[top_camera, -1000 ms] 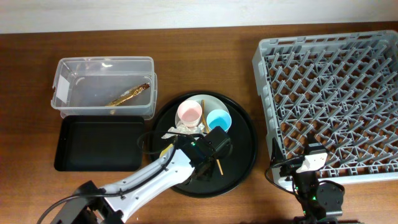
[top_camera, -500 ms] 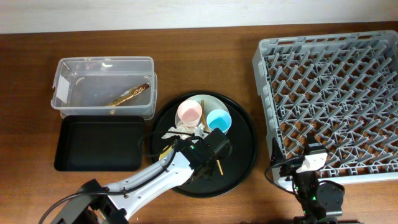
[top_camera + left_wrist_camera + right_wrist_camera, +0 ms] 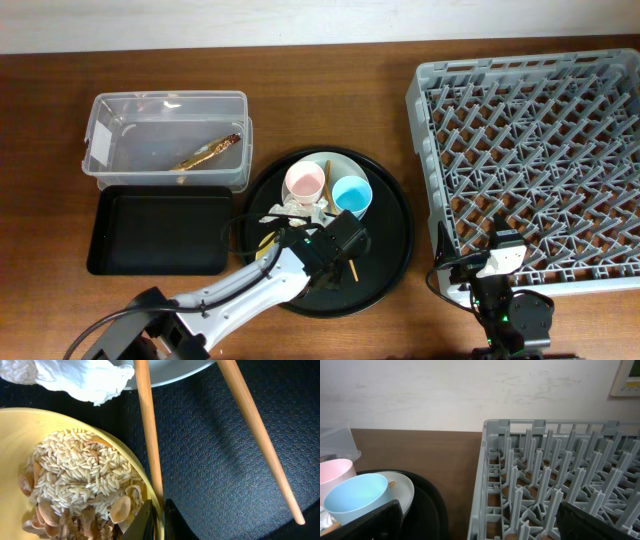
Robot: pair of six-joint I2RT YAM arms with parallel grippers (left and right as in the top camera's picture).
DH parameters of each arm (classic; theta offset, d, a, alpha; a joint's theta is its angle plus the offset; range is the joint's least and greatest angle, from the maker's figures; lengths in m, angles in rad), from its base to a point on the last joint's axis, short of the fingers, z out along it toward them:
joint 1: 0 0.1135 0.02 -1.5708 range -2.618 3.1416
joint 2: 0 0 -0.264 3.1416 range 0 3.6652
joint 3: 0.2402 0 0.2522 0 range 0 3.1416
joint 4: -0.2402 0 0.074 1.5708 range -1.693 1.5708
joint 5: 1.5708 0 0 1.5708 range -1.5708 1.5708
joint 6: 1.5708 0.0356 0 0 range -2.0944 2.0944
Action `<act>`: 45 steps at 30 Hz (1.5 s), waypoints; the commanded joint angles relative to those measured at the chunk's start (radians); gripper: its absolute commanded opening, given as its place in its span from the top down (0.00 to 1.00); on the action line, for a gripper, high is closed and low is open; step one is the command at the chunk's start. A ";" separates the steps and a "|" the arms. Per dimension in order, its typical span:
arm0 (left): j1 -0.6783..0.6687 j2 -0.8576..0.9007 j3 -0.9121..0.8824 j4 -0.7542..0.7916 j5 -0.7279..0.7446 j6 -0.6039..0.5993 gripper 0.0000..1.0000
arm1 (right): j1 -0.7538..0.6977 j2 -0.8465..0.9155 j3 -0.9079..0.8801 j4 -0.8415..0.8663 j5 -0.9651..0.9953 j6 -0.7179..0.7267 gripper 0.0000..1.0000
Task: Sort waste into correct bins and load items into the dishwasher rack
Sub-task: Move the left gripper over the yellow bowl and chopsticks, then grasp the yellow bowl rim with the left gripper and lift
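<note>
Yellow bowl [image 3: 20, 430] holding food scraps [image 3: 75, 465] | left pincer [image 3: 159, 511] pinches its rim, likely for tipping out | right pincer [image 3: 477, 512] gapes empty

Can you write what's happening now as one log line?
left gripper shut on yellow bowl rim | right gripper open, empty, near dishwasher rack | chopsticks lying on round black tray

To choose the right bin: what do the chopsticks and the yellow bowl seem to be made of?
The chopsticks look like wood: matt, pale tan, unpainted. The bowl is probably plastic: smooth, even yellow, thin rim.
</note>
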 commanded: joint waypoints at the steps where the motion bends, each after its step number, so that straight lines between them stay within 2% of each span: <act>1: -0.002 0.012 -0.008 0.001 -0.032 -0.003 0.92 | 0.003 -0.006 -0.007 -0.001 0.002 0.002 0.01; 6: -0.002 -0.011 0.035 -0.024 -0.035 0.016 1.00 | 0.003 -0.006 -0.007 -0.001 0.002 0.002 0.01; 12: -0.002 -0.096 0.082 -0.077 -0.049 0.034 1.00 | 0.003 -0.006 -0.007 -0.001 0.002 0.002 0.01; 17: 0.010 -0.149 0.083 -0.119 -0.137 0.120 1.00 | 0.003 -0.006 -0.007 -0.001 0.002 0.002 0.01; 24: 0.089 -0.169 0.083 -0.134 0.004 0.119 1.00 | 0.003 -0.006 -0.007 -0.001 0.002 0.002 0.02; 31: 0.090 -0.169 0.082 -0.134 0.046 0.119 1.00 | 0.003 -0.006 -0.007 -0.001 0.002 0.002 0.01; 36: 0.076 -0.158 0.051 -0.116 0.056 0.118 1.00 | 0.003 -0.006 -0.007 -0.001 0.002 0.002 0.01; 45: 0.037 -0.059 -0.026 0.014 0.044 0.111 1.00 | 0.003 -0.006 -0.007 -0.001 0.002 0.002 0.01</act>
